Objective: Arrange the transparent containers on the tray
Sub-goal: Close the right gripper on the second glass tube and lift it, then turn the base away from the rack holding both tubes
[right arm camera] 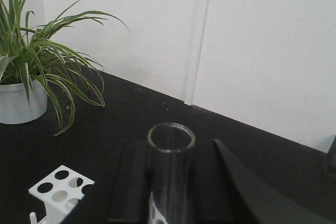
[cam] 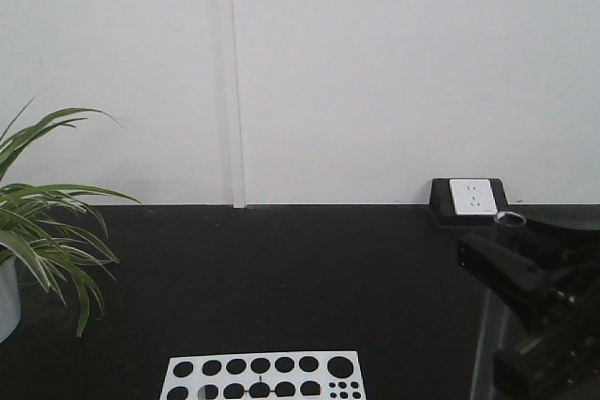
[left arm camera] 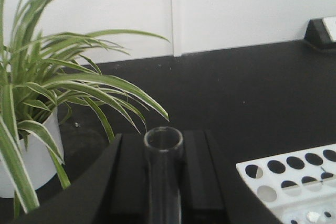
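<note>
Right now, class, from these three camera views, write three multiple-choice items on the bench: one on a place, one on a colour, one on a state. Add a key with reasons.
1. In the front view, where does the potted plant stand relative to the white rack?
A. To its left in the picture
B. To its right in the picture
C. On top of it

2. What colour is the table top?
A. Yellow
B. Black
C. White

3. What is the state of the left gripper?
A. Open and empty
B. Out of view
C. Shut on a test tube

Key:
1 A: the plant is at the left edge and the rack is at bottom centre.
2 B: the surface is black right up to the white wall.
3 C: the fingers sit on either side of the tube, whose open rim points up.
</note>
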Robot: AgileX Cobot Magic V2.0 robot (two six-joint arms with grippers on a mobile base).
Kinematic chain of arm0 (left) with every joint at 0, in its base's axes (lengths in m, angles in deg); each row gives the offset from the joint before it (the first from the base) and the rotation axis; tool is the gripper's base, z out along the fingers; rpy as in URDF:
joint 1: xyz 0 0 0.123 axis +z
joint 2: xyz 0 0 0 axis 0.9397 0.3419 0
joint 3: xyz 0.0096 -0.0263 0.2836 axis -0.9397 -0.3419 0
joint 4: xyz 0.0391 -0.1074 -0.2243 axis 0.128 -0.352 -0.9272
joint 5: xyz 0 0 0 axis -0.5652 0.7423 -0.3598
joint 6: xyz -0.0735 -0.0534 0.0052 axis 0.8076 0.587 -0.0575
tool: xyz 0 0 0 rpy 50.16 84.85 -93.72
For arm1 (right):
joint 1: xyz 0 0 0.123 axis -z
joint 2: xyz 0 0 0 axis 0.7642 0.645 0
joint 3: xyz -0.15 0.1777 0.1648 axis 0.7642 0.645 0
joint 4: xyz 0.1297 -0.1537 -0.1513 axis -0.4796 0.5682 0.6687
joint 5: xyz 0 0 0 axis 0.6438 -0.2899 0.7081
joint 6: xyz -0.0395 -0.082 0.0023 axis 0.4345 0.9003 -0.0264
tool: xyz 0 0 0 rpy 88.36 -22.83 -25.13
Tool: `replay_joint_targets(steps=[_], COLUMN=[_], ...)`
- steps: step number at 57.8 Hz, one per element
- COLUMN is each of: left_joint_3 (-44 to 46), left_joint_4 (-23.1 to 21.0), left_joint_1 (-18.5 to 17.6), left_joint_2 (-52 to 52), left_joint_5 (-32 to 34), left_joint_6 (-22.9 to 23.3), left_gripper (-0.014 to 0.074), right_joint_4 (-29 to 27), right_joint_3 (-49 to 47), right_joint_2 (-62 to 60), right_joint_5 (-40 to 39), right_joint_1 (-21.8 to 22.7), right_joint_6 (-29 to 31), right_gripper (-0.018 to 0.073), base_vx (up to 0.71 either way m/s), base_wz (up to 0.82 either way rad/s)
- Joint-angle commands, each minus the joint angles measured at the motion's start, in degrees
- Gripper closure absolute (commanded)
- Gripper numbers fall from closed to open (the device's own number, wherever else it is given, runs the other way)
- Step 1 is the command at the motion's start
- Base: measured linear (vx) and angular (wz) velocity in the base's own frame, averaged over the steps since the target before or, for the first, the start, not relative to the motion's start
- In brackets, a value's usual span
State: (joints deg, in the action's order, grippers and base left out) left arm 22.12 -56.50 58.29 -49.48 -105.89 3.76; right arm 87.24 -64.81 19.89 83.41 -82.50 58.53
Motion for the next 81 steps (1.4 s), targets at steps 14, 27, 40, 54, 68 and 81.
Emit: replay_joint_targets(steps=[14,27,40,54,68,81], left_joint_3=[-2.33,-3.75,-3.75,-3.75,-3.75,-3.75], left_joint_4=[-0.22,-2.5,-2.5,-2.5,-2.5,-2.5], left_joint_1=[-0.31,-0.31,-0.31,-0.31,-0.31,-0.31], left_joint_2=[-6.24,-6.46,-6.46,-6.46,-6.46,-6.46], left_joint_5=[3.96,5.33,4.24,4.1,4.1,4.1], left_joint_6=[-2.56,-2.56,-2.56,-2.56,-2.56,-2.56], left_gripper=[0.06,0.06,0.06,0.06,0.06,0.06], right_joint_4=[0.04,0.22,0.22,0.22,0.22,0.22], right_joint_3=[5.65,5.65,5.65,5.65,5.65,5.65], right_joint_2=[-6.97,-6.97,-6.97,-6.97,-6.97,-6.97], right_joint_5=[-7.51,-8.04,-8.04,-8.04,-8.04,-8.04], right_joint_1=[0.05,0.05,0.05,0.05,0.05,0.05], right_joint_6=[0.17,0.17,0.17,0.17,0.17,0.17], right_gripper=[0.0572,0.0572,0.0572,0.0571,0.0571,0.0571], base_vx=[0.0,0.0,0.0,0.0,0.0,0.0], base_wz=[0.0,0.0,0.0,0.0,0.0,0.0])
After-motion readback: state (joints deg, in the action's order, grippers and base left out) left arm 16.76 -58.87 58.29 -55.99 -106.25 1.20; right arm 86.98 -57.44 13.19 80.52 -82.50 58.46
